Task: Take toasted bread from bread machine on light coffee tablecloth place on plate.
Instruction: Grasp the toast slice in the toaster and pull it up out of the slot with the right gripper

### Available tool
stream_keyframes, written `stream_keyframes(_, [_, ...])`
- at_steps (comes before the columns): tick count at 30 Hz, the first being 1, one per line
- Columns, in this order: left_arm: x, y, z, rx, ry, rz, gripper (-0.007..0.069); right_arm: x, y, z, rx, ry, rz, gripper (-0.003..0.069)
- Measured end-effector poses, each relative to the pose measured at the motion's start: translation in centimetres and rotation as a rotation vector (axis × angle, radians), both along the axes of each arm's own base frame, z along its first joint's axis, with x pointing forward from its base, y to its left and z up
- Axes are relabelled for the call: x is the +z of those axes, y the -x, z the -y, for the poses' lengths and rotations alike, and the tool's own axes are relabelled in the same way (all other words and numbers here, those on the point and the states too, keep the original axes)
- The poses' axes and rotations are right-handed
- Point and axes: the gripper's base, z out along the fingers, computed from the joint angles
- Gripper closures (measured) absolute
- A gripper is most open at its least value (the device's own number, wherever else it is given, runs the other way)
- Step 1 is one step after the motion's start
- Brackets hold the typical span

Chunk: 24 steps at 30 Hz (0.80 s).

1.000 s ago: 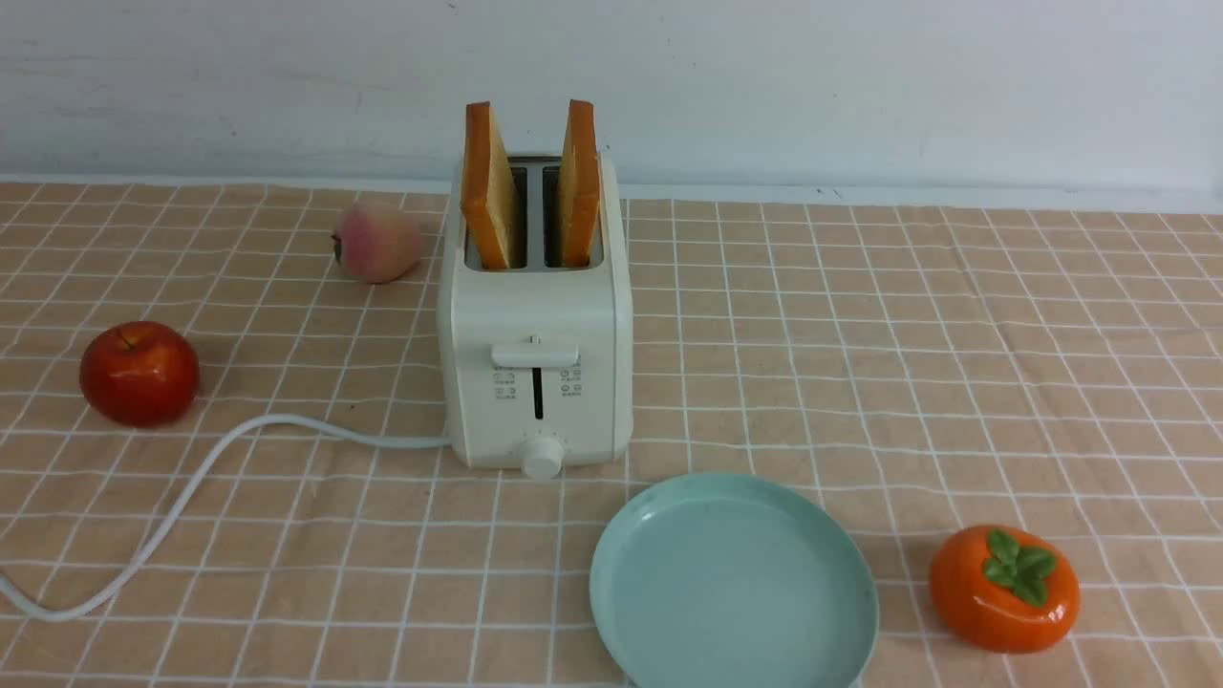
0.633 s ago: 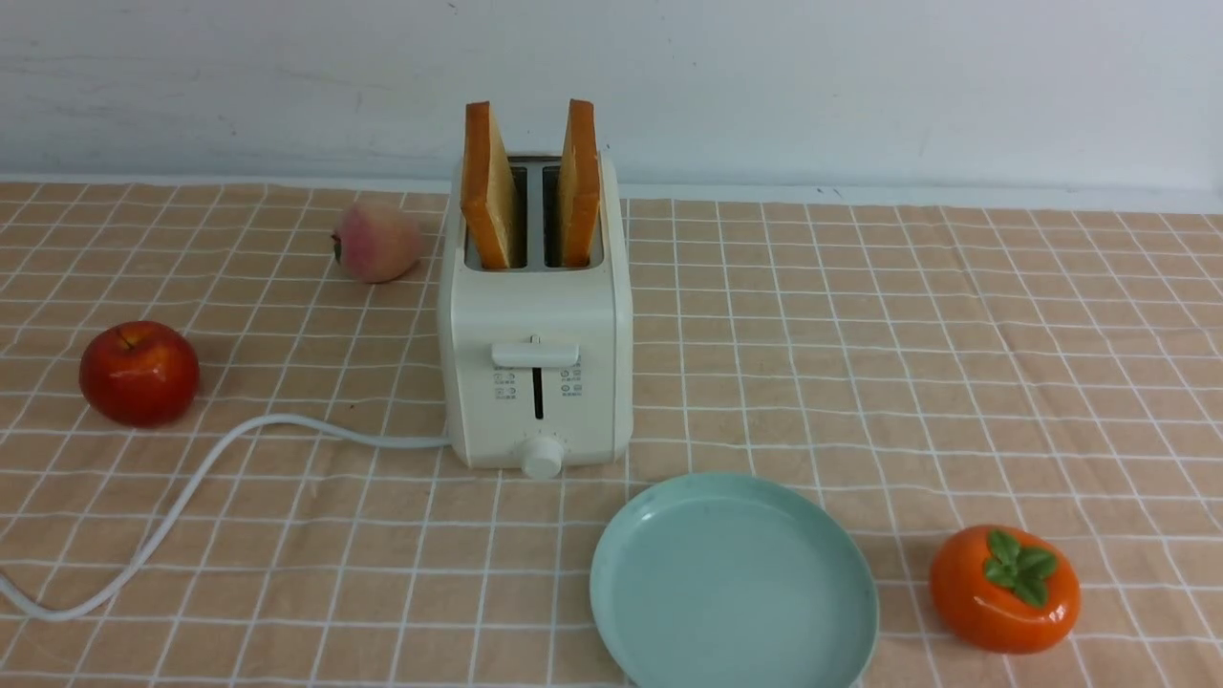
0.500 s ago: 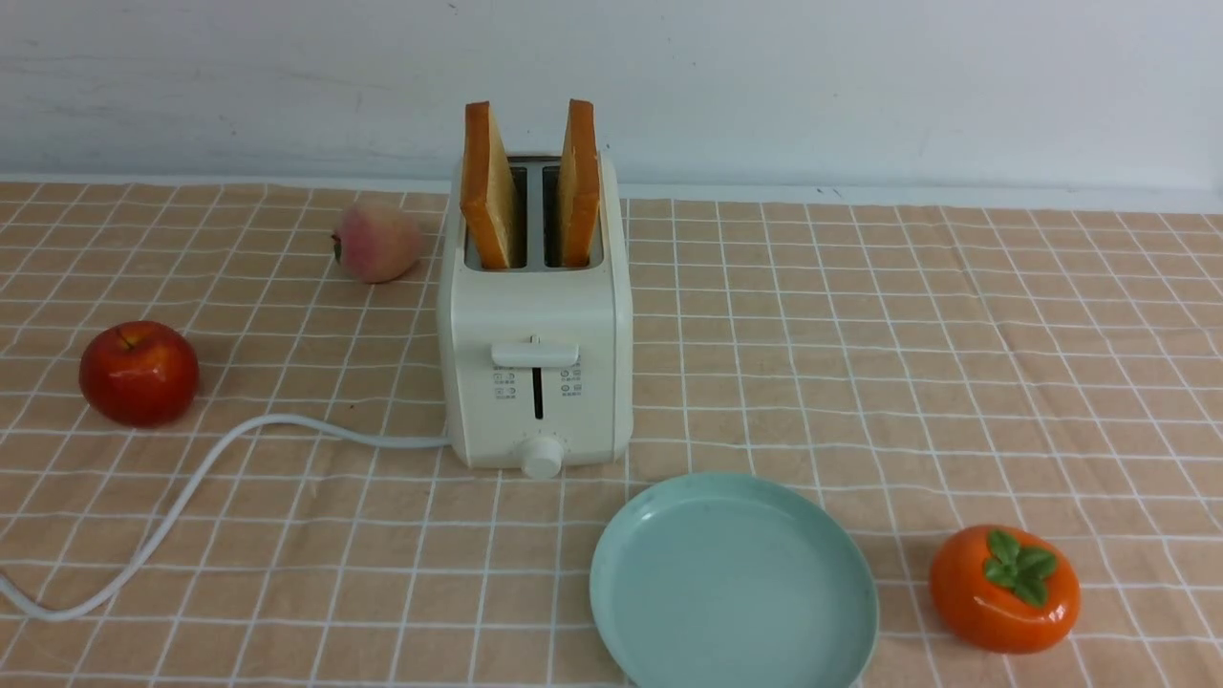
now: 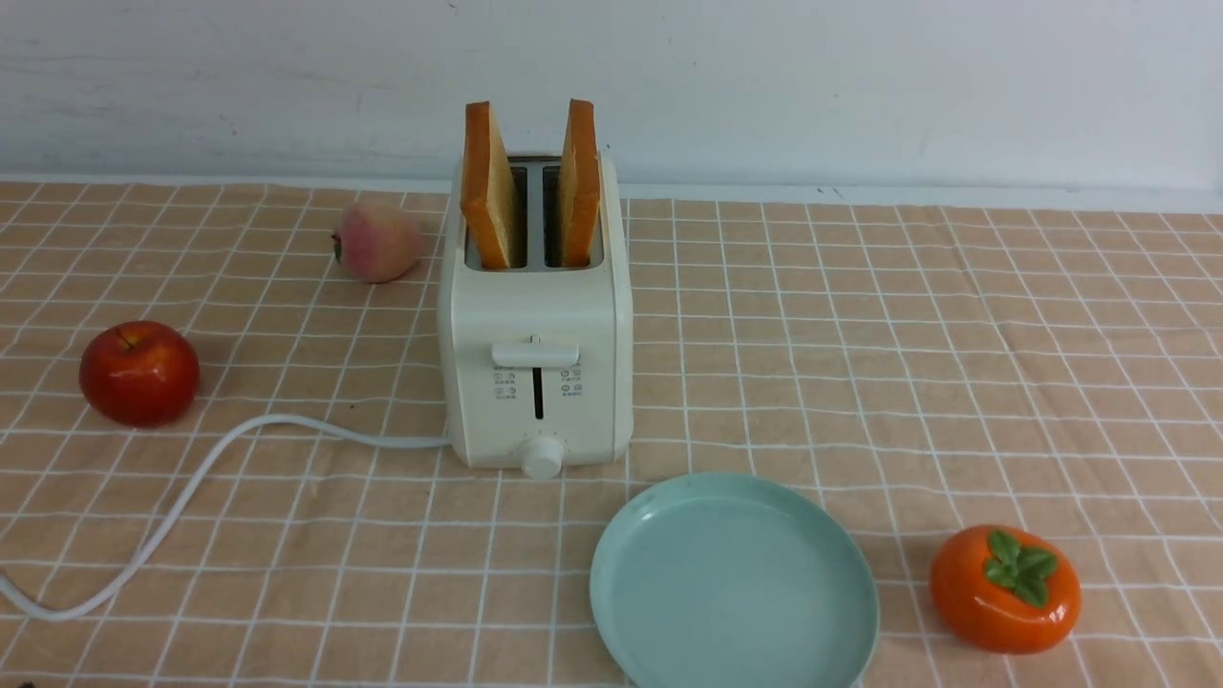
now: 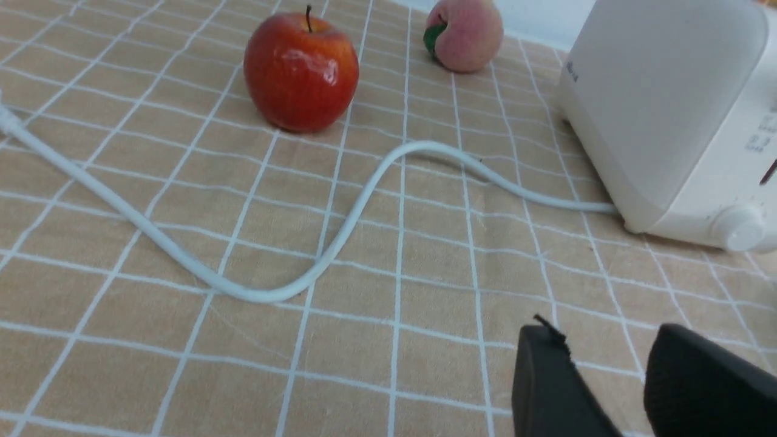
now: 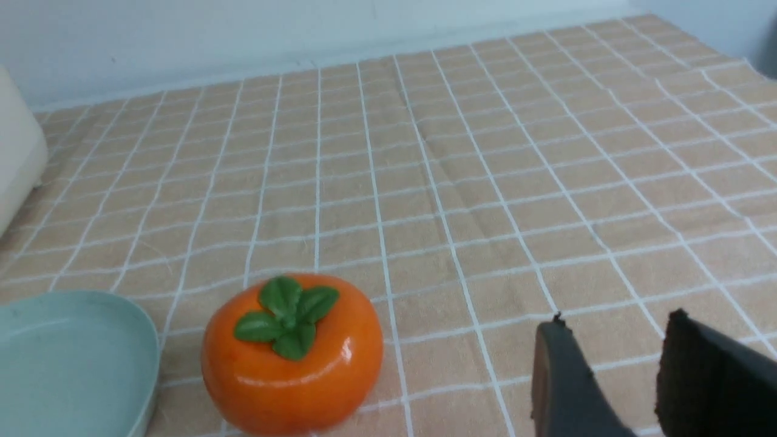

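Nothing of the job is done yet, as far as I can judge: both slices of bread (image 4: 485,186) stand in the slots of the toaster (image 4: 540,315), leaning and poking well out of the top, and the plate (image 4: 734,583) is bare. What remains is the whole of it: grasp the bread, draw it up and out, carry it over and lay it down. The left gripper (image 5: 598,370) has its fingers spread with nothing between them, and the right gripper (image 6: 625,364) is likewise parted and without a load. The cloth (image 4: 860,382) is light tan with a grid of thin white lines, faintly creased. On it, an apple (image 4: 139,374) and a peach (image 4: 378,241) lie to the toaster's left, near its white cord (image 4: 210,468); a persimmon (image 4: 1004,589) sits right of the plate. A pale, scuffed wall (image 4: 764,86) closes off the back.
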Motion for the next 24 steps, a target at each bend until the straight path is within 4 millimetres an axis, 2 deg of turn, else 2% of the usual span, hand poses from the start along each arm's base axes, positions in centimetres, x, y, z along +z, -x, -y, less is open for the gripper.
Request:
stream_keyframes(9, [2.0, -0.1, 0.1, -0.015, 0.015, 0.216, 0.0386, 2.6, 0.0, -0.1, 0.009, 0.024, 0.286, 0.0419])
stream_keyframes(18, [2.1, -0.1, 0.2, -0.017, 0.018, 0.236, 0.0386, 3.0, 0.1, -0.1, 0.011, 0.031, 0.335, 0.0419])
stream_keyframes(21, [2.7, -0.1, 0.2, -0.021, 0.027, 0.301, 0.0386, 3.4, 0.2, -0.1, 0.012, 0.034, 0.376, 0.0419])
stream_keyframes(23, [4.0, 0.2, 0.3, -0.032, 0.091, 0.442, 0.0386, 4.2, 0.4, -0.2, 0.017, 0.027, 0.468, 0.0419])
stream_keyframes(24, [4.1, 0.2, 0.3, -0.033, 0.092, 0.454, 0.0386, 4.4, 0.5, -0.2, 0.018, 0.026, 0.486, 0.0419])
